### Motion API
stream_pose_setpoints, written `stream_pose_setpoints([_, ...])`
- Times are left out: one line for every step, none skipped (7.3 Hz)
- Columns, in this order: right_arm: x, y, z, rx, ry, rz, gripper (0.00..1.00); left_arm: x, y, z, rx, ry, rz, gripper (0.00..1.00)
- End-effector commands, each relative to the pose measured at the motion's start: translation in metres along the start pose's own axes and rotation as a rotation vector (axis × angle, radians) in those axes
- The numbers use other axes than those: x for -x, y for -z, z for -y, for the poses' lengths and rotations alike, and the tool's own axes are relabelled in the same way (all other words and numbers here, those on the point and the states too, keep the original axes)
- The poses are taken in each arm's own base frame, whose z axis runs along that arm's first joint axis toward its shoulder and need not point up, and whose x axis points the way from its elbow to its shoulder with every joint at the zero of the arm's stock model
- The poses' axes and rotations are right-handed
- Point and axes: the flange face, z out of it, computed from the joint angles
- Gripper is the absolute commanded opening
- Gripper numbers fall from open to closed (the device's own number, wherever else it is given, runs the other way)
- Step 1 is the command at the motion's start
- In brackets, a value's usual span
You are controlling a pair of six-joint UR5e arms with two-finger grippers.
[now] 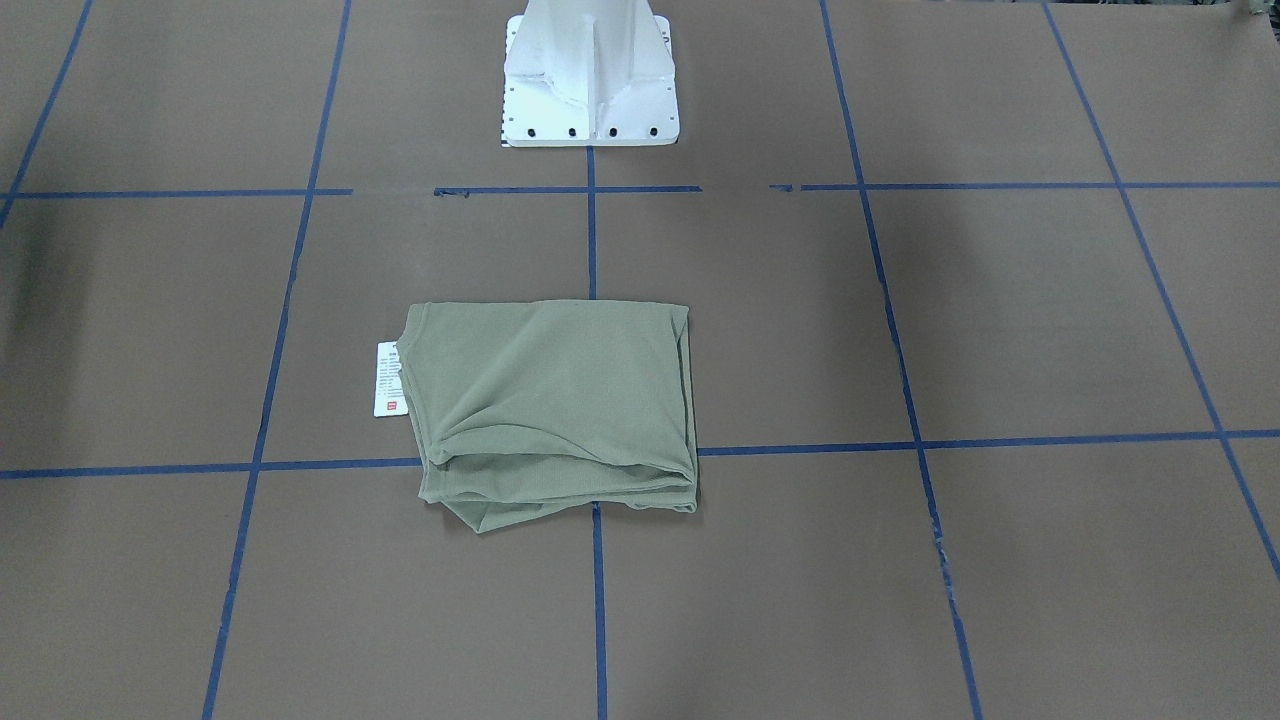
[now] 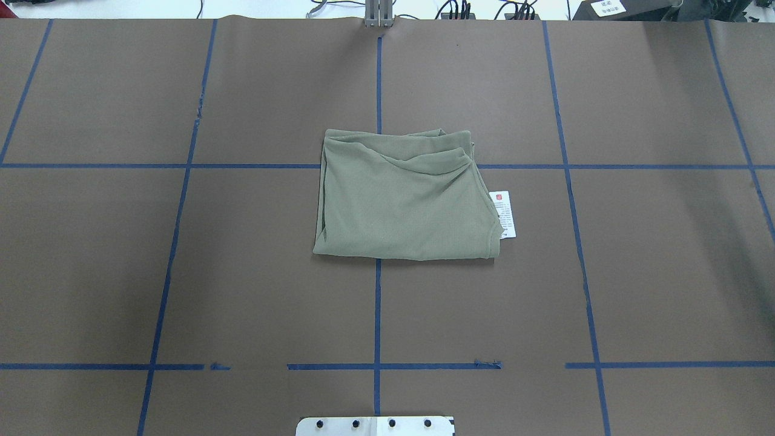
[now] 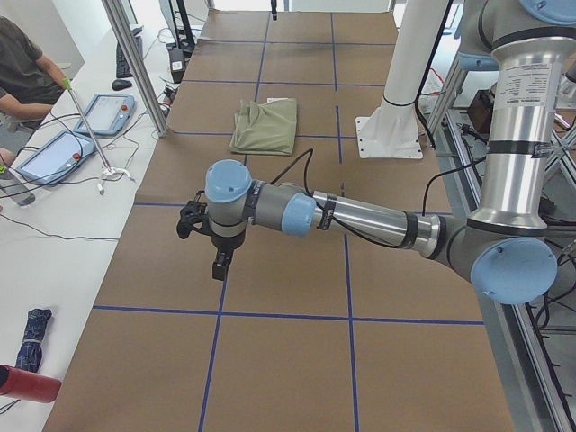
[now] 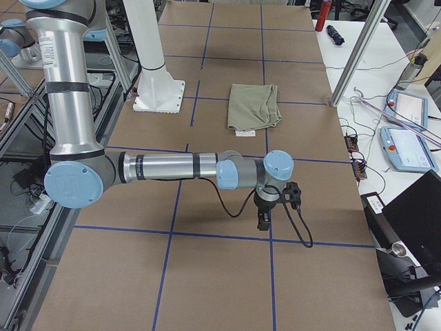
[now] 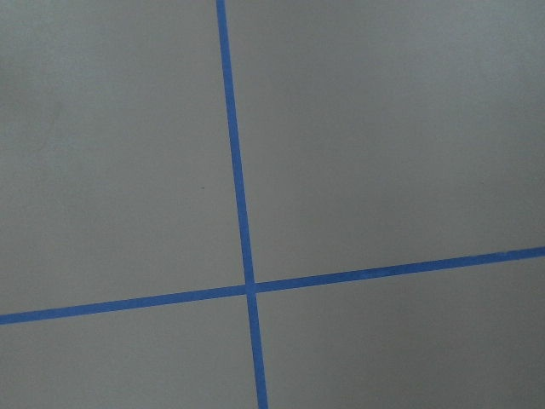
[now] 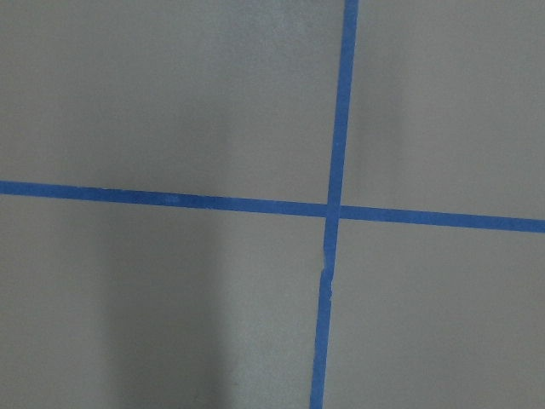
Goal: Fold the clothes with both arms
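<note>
- Surface (image 2: 242, 272): brown, marked with a blue tape grid.
- Left arm (image 3: 378, 219) and right arm (image 4: 165, 167): each is stretched out low over bare surface.
- Shirt (image 2: 402, 197): green, folded to a rectangle. It lies flat at the centre over a tape crossing, well apart from both arms.
- Left claw (image 3: 220, 263) and right claw (image 4: 263, 219): both point down. They hold nothing. Cannot tell how far they are open.
- Tag (image 2: 504, 213): white, protruding from the shirt's edge on the robot's right.

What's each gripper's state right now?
The black left gripper: holding nothing. Cannot tell how far it is open: side view only.
The black right gripper: holding nothing. Cannot tell how far it is open: side view only.
</note>
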Motion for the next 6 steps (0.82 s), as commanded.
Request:
stream_pose_setpoints([0.001, 0.004, -0.008, -0.009, 0.004, -0.01, 1.0, -0.007, 0.007, -0.01, -0.011, -0.013, 0.006, 1.0])
stream_pose_setpoints([0.001, 0.006, -0.009, -0.015, 0.004, -0.008, 1.0, -0.006, 0.006, -0.009, -0.009, -0.011, 0.007, 1.0])
stream_pose_setpoints([0.002, 0.007, -0.009, -0.017, 0.006, -0.009, 1.0, -0.01, 0.009, -0.007, -0.017, -0.02, 0.008, 1.0])
stream_pose_setpoints([-0.002, 0.002, -0.014, -0.01, -0.002, 0.001, 1.0, -0.008, 0.008, -0.008, -0.014, -0.016, 0.009, 1.0])
stream_pose_setpoints([-0.004, 0.0, -0.018, -0.006, -0.005, 0.0, 1.0, -0.008, 0.007, -0.008, -0.013, -0.017, 0.009, 1.0])
stream_pose_setpoints([-0.004, 0.0, -0.018, -0.005, -0.006, 0.002, 1.0, -0.011, 0.01, -0.007, -0.018, -0.022, 0.004, 1.0])
